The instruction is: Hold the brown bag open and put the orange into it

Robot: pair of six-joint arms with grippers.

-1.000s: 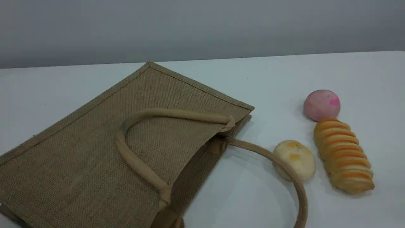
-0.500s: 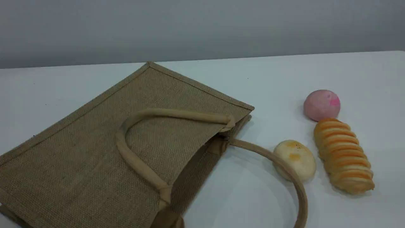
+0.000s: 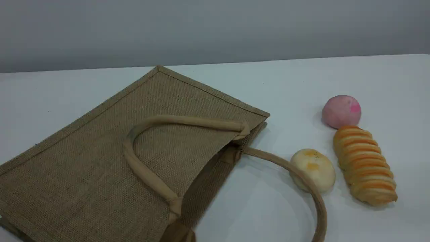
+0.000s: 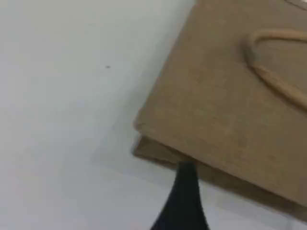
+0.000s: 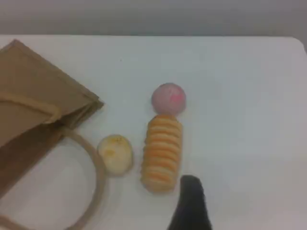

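Note:
The brown bag [image 3: 100, 161] lies flat on the white table [image 3: 336, 77], its mouth turned to the right. One beige handle [image 3: 141, 171] rests on the bag's upper face; the other handle [image 3: 304, 183] loops out over the table. The orange is out of view. Neither gripper appears in the scene view. In the left wrist view a dark fingertip [image 4: 184, 201] hovers at the bag's [image 4: 230, 110] closed bottom corner, holding nothing. The right wrist view shows a dark fingertip [image 5: 192, 201] above the table near the foods, right of the bag [image 5: 33, 96], also empty.
Right of the bag's mouth lie a pink ball [image 3: 341, 111], an orange-striped ridged bread roll [image 3: 365, 165] and a pale yellow bun [image 3: 319, 168], which the outer handle partly crosses. The right wrist view shows the ball [image 5: 168, 99], roll [image 5: 162, 152] and bun [image 5: 115, 154] too.

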